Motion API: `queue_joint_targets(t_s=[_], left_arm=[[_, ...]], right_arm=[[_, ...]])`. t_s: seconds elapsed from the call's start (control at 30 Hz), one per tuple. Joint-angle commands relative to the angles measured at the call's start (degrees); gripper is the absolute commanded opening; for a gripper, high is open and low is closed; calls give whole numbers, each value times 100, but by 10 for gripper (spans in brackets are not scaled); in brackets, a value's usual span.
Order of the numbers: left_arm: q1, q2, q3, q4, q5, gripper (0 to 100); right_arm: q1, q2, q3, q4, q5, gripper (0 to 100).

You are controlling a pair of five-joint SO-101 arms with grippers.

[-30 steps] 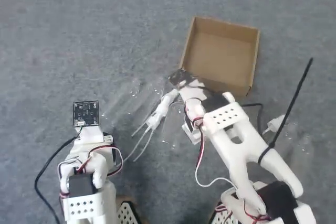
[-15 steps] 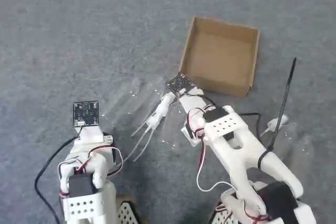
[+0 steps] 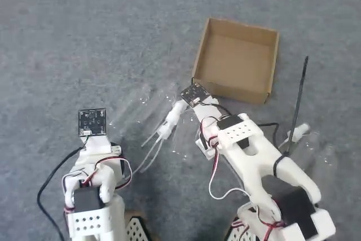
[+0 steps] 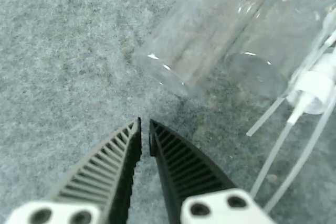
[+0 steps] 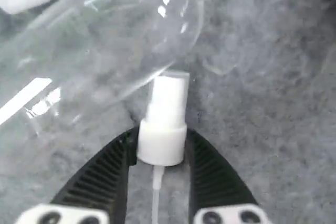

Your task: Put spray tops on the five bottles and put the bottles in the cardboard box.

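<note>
High view shows the grey surface carrying the open cardboard box, with clear bottles lying on their sides near it. The right arm's fingers are closing on a white spray top beside a bottle. The left arm's fingers are almost closed, holding nothing.

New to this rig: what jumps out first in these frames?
The right gripper is closing on a white spray top, nozzle towards a clear bottle lying on the grey carpet. Past the arms, the cardboard box sits open with no bottle in it.
</note>
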Motion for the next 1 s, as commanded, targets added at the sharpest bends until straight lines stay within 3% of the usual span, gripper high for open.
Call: queue_joint_targets(t_s=[0.0,0.17,0.33,0.6,0.87,0.97], left_arm=[[-26,-114,-57,18,-44,16],[-26,-114,-57,18,-44,16],[-26,-114,-57,18,-44,16],[-26,-114,-57,18,-44,16],[-26,-114,-57,18,-44,16],[-18,-114,-57,18,-44,16]], right_arm=[[338,-110,-897,620,-9,13],[664,-497,-2541,2018,-651,16],[171,-444,-4105,3187,-1275,17],[-593,1033,-5310,2958,-2989,17],[-875,2290,-5697,2484,-4791,18],[-1077,2352,-5670,2422,-5248,66]])
